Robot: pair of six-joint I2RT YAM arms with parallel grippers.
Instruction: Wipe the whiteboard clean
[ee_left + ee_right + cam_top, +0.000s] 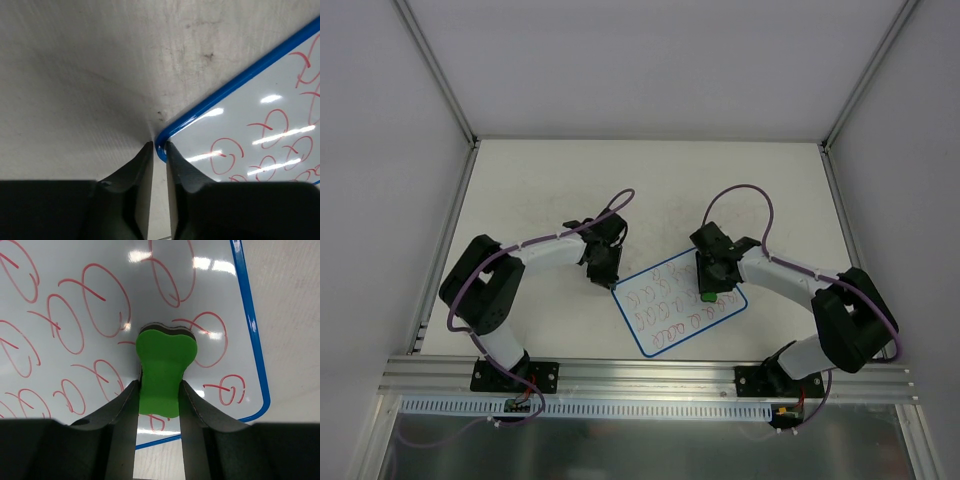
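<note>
The whiteboard (670, 310) lies flat on the table (540, 200), turned at an angle, between the two arms and a little nearer the right one. It is covered in rows of looping scribbles (82, 305). Those close to the right wrist camera are red, and from overhead the far rows look red too.

The right gripper (159, 384) is clamped on the narrow waist of a green bone-shaped eraser (165, 357). The eraser's head is set down on the board near its right-hand corner, in among the red loops.

The left gripper (159, 145) sits low at the opposite corner, its jaws narrow, with the rounded corner of the blue rim (235, 82) right at the fingertips. A slit shows between the jaws, and I cannot tell whether they are pinching the rim or just sitting on either side of it.

As for progress, I would say the wiping has hardly begun. The eraser is in hand and on the surface and the far corner looks about to be steadied. But the marks run right up to the eraser on every side and I see no cleared patch, so by my reckoning the whole board remains to be wiped.
</note>
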